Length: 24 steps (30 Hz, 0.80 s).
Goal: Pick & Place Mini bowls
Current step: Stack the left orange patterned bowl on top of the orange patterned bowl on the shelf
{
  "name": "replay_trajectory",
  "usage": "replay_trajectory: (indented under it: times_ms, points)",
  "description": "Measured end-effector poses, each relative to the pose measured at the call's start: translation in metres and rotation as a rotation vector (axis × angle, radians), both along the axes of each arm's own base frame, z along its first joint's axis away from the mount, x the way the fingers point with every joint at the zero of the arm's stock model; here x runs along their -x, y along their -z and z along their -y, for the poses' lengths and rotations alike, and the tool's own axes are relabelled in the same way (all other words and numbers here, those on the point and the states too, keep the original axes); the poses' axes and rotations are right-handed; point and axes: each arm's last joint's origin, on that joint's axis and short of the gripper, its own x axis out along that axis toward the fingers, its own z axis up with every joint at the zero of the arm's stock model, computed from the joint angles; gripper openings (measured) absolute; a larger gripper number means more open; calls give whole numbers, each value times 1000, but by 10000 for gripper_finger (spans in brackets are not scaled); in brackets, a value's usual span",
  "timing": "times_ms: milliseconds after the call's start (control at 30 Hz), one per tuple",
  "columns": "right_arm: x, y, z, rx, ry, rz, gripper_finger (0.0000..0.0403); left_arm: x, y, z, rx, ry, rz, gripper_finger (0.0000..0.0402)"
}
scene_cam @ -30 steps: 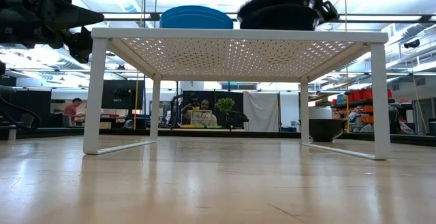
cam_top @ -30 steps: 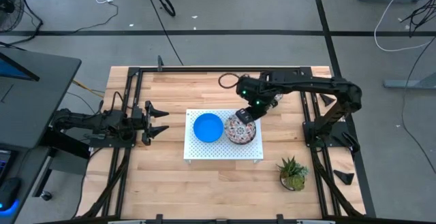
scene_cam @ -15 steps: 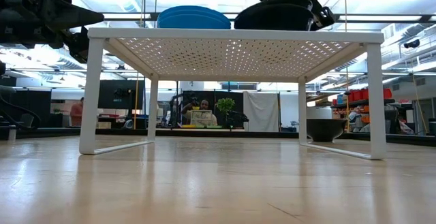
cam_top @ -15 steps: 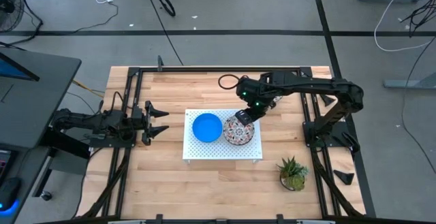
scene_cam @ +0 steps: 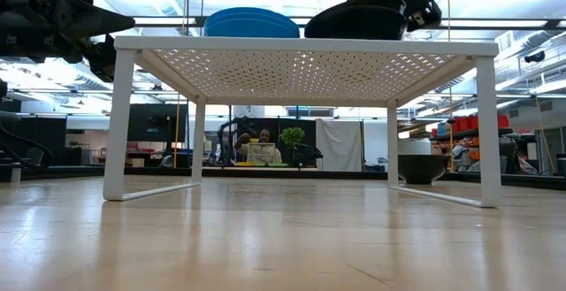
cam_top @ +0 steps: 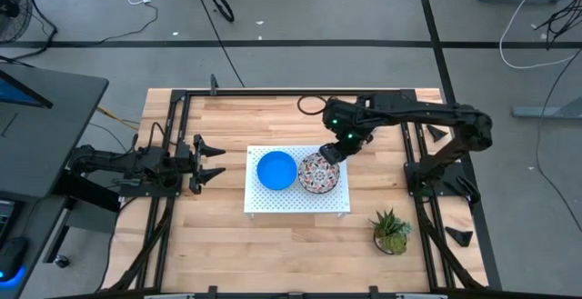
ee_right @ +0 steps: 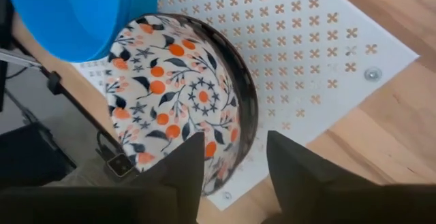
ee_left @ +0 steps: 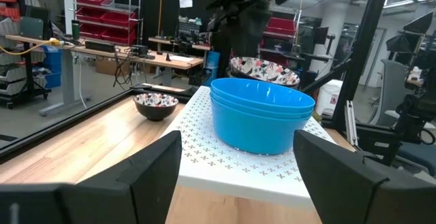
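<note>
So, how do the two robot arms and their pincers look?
Both arms are dark, almost black, jointed links. The left pincer has two pointed black fingers. The right pincer sits under a wrist with small green lights, and a black cable loops beside that arm.

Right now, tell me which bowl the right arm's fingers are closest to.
The patterned bowl on the white board. The right gripper sits at its rim, while the blue bowls are stacked beside it, farther off.
</note>
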Motion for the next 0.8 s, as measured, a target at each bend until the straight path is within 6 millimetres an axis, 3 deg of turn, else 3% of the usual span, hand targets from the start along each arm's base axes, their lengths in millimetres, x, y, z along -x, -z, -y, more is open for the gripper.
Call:
replay_trajectory:
  times_ms: [167,633,800]
  points:
    - [7,-8,-1,2,7,29,167,0,0,0,0,0,0,288]
    - [1,-14,-13,-17,-62,128,151,0,0,0,0,0,-1,288]
    - [0,-2,-16,-20,-84,101,151,0,0,0,0,0,0,288]
